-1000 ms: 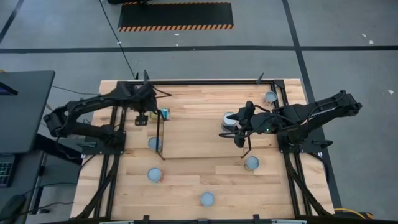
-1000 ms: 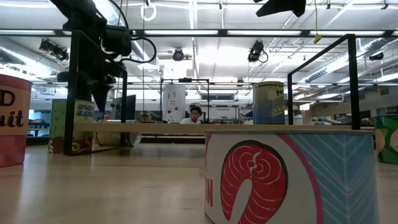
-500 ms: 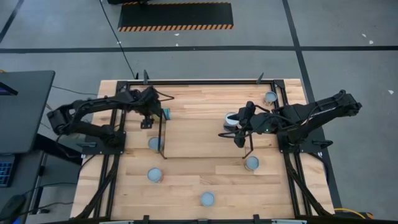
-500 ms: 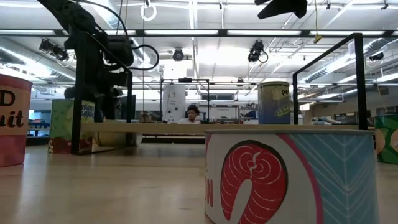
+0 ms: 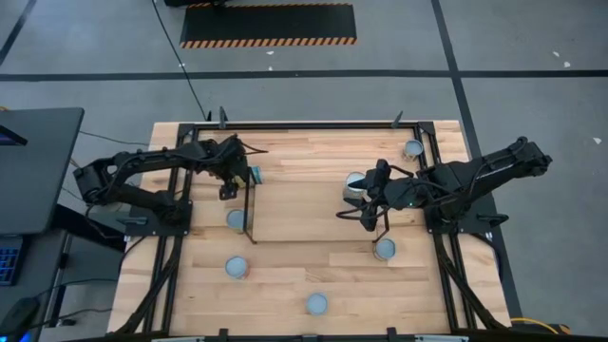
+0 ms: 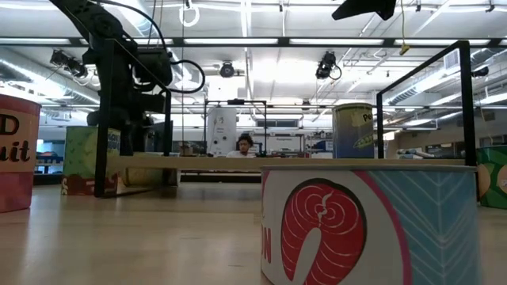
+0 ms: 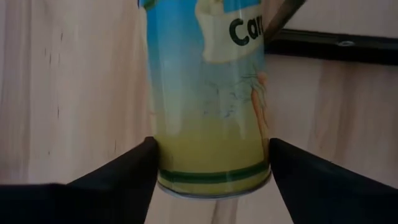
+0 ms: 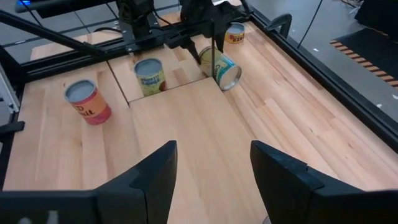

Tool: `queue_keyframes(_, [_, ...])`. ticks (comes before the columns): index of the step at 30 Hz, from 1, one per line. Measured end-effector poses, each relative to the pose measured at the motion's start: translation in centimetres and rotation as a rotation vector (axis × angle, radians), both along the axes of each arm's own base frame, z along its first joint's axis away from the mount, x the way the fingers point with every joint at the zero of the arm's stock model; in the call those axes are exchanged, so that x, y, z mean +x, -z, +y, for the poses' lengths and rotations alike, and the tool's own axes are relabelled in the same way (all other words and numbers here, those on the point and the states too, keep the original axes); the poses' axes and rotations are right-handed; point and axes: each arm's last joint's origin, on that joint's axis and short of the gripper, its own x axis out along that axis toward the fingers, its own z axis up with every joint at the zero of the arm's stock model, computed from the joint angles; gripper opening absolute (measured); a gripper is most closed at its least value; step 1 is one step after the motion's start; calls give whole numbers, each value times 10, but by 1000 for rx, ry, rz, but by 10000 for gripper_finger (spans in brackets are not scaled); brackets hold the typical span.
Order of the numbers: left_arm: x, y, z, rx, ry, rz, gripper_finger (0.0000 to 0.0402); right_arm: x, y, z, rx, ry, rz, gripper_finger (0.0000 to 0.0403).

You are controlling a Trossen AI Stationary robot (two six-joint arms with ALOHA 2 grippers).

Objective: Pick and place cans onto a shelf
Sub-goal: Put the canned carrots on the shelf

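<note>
The tipped yellow-teal can [image 5: 252,174] lies on its side at the shelf [image 5: 304,214] edge, between the open left gripper [image 7: 211,177] fingers. The right gripper [image 8: 211,162], fingers apart and empty, is held over the shelf's opposite end, beside an upright can [image 5: 354,180].

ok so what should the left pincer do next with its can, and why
Probably close on the yellow-teal can, turn it upright and ease it inward over the shelf before opening. The left pincer is open around it as it lies on its side, right at the shelf's left wire frame, not yet standing on the board. The right pincer hangs open over the shelf.
</note>
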Motion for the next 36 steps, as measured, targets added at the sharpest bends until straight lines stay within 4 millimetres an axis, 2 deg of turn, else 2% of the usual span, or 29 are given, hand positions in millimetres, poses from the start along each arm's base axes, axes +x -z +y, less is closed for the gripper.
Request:
queue_keyframes(5, [-1, -1, 0, 16, -30, 5, 257, -1, 0, 2, 0, -9, 0, 211])
queue_keyframes(9, [-7, -10, -2, 41, -46, 65, 252, -1, 0, 3, 6, -9, -1, 211])
queue_keyframes(15, [-15, -40, -3, 110, -76, 175, 242, -1, 1, 3, -5, -12, 8, 211])
queue_keyframes(20, [-15, -76, -2, 161, -93, 119, 209, 0, -1, 2, -22, -18, -1, 211])
queue_keyframes(22, [-16, -83, -2, 176, -92, 98, 194, 1, -1, 1, -21, -12, -5, 211])
queue_keyframes(29, [-19, -76, -4, 148, -98, 139, 166, 1, -1, 0, -20, -9, -6, 211])
queue_keyframes(33, [-22, -77, 0, 174, -174, 140, 170, 1, -1, 0, -11, -3, -9, 211])
queue_keyframes(36, [-26, -77, 5, 166, -245, 136, 188, 1, -1, 0, -11, -3, -9, 211])
